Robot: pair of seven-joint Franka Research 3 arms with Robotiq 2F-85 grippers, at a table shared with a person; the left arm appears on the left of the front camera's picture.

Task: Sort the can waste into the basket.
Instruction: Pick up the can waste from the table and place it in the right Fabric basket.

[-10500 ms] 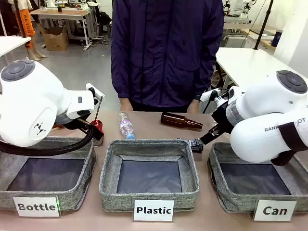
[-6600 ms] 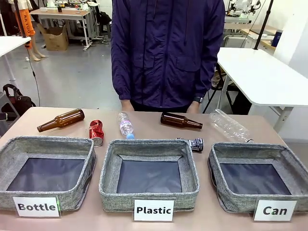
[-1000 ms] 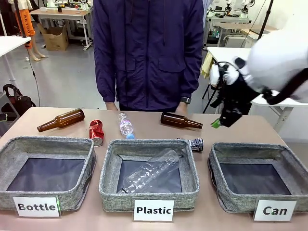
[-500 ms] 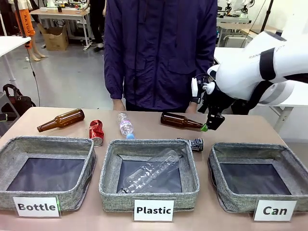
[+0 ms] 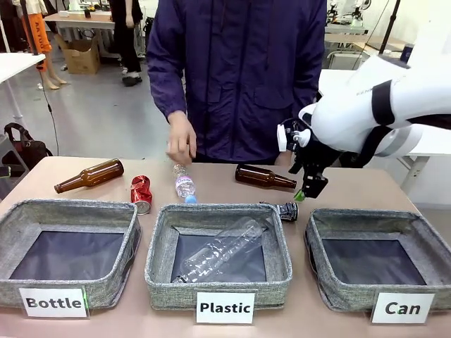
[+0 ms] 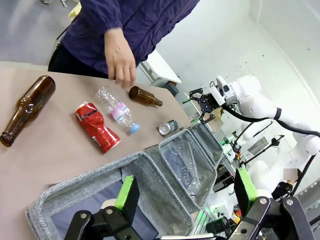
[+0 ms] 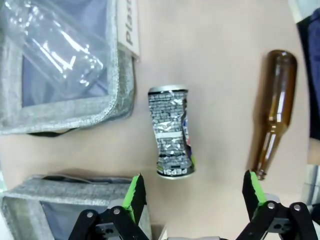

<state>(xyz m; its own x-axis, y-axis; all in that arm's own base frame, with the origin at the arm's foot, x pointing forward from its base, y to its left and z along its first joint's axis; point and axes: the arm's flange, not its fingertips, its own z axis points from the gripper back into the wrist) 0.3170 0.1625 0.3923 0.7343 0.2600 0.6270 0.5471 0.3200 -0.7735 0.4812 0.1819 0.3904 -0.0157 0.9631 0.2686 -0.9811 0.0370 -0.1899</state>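
Right gripper, pads spread wide, hovers over the crushed silver can: waisted, wrinkled metal, dark print, lying flat just beside the woven grey Plastic basket.

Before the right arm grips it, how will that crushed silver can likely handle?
Probably light: the silver can is small and crushed. Its pinched waist likely gives the jaws purchase, though thin metal may buckle further. Lying on its side, its round ends could let it roll slightly if nudged.
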